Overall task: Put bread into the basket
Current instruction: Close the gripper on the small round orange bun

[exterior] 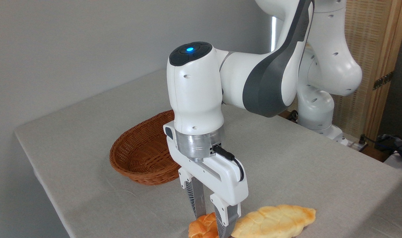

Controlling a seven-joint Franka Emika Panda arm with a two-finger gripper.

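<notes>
Looking down from the fixed camera, I have the gripper (pixel 211 222) lowered at the near edge of the counter (pixel 303 165), its two ribbed fingers (pixel 197 198) pointing straight down over the bread (pixel 202 227). The bun sits low in the picture, partly cut off by the bottom edge, so I see only its orange-golden top. The fingers stand a bun's width apart, one on each side of the knotted top. The nearer finger covers part of the bun, and the farther one comes down at its back edge. I judge them to be bracketing the bread, either just before or just at the squeeze; I cannot tell whether the pads are actually pressing on it. The bun appears to rest on the counter, not lifted.

A vertical approach makes sense to me here, because the pale loaf (pixel 275 219) lies just beside the bun on the right, with the nearer finger between them. Coming straight down lets the fingers slip in without shoving that loaf aside, though the nearer finger is very close to its end and could catch it.

The basket (pixel 135 158) waits farther back and to the left, well apart from the bun, with its visible part empty. The arm's wrist blocks my view of the basket's right rim. Nothing has gone in yet, so I count the task as being at its grasping step.
</notes>
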